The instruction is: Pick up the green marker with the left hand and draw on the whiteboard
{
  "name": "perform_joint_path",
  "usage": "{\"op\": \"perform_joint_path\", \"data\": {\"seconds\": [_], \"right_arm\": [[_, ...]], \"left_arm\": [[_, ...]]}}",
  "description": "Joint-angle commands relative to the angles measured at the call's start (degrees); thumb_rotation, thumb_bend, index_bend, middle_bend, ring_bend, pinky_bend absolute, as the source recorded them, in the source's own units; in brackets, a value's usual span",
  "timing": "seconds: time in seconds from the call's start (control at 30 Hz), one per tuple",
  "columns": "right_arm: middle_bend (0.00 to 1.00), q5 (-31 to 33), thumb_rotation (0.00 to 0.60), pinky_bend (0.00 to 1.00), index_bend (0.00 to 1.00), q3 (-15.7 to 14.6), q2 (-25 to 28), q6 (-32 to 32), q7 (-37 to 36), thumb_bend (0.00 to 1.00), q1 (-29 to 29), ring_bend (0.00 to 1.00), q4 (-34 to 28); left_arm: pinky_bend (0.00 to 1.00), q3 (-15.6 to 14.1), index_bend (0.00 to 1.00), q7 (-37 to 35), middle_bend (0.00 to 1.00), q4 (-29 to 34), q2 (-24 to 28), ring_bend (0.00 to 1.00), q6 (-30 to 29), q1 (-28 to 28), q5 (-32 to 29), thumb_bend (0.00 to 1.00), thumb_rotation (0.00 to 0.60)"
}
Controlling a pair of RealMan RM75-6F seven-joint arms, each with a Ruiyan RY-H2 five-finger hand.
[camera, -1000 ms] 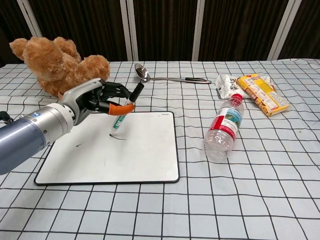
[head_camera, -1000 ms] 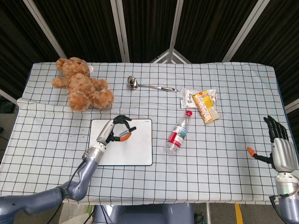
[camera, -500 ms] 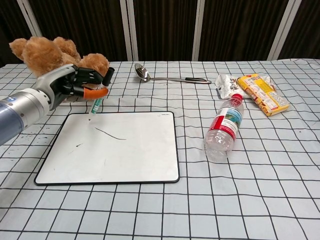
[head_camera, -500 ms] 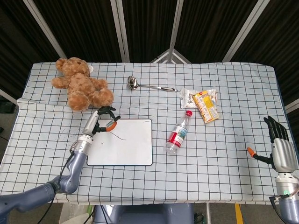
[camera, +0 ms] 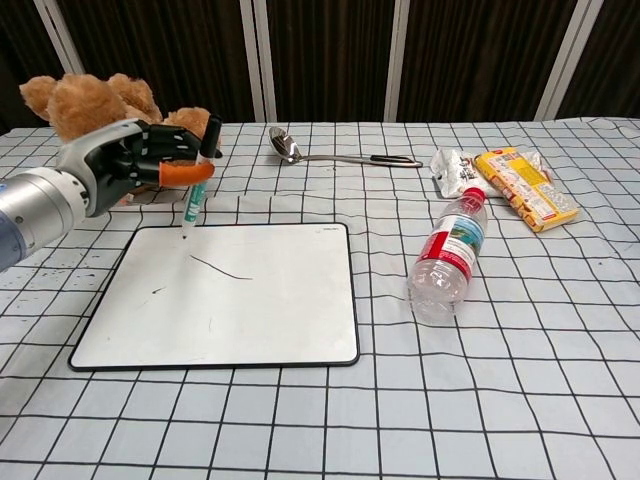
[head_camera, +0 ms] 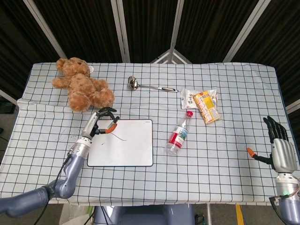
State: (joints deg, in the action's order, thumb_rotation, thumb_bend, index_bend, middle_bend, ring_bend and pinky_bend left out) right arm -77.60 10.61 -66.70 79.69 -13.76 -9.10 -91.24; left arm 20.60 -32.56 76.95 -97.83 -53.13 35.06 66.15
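Observation:
My left hand (camera: 135,165) (head_camera: 100,123) grips the green marker (camera: 196,194) upright, black cap end up. Its tip touches or hovers just over the far left part of the whiteboard (camera: 280,310) (head_camera: 136,150). A dark drawn stroke (camera: 221,267) runs right of the tip, with two small marks nearer the board's left side. My right hand (head_camera: 280,147) stands at the table's right edge, fingers spread, holding nothing; it shows only in the head view.
A brown teddy bear (camera: 95,115) (head_camera: 82,86) sits just behind my left hand. A plastic bottle (camera: 446,255) lies right of the board. A metal ladle (camera: 330,155) and snack packets (camera: 510,180) lie further back.
My left hand carried the marker from mid-board to the far left, leaving a stroke behind. Over the last half second it has tilted the marker more upright.

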Motion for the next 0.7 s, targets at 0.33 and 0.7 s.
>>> {"op": "perform_joint_path", "data": {"seconds": [0.33,0.7], "right_arm": [[0.00,-0.1,0.600,0.00,0.00,0.0,-0.1,-0.2,-0.1,0.21,-0.2,0.00,0.2],[0.00,-0.2,0.600,0.00,0.00,0.0,-0.1,-0.1,0.0,0.21,-0.3,0.00,0.1]], "left_arm": [[0.22,-1.4,0.76,2.8,0.27,1.2,-2.0,0.12,0.2,0.3,-1.2,0.46,0.600],[0.22,-1.4,0.76,3.7,0.27,0.5,-3.4,0.12,0.3,1.0,-1.5,0.46,0.600]]}}
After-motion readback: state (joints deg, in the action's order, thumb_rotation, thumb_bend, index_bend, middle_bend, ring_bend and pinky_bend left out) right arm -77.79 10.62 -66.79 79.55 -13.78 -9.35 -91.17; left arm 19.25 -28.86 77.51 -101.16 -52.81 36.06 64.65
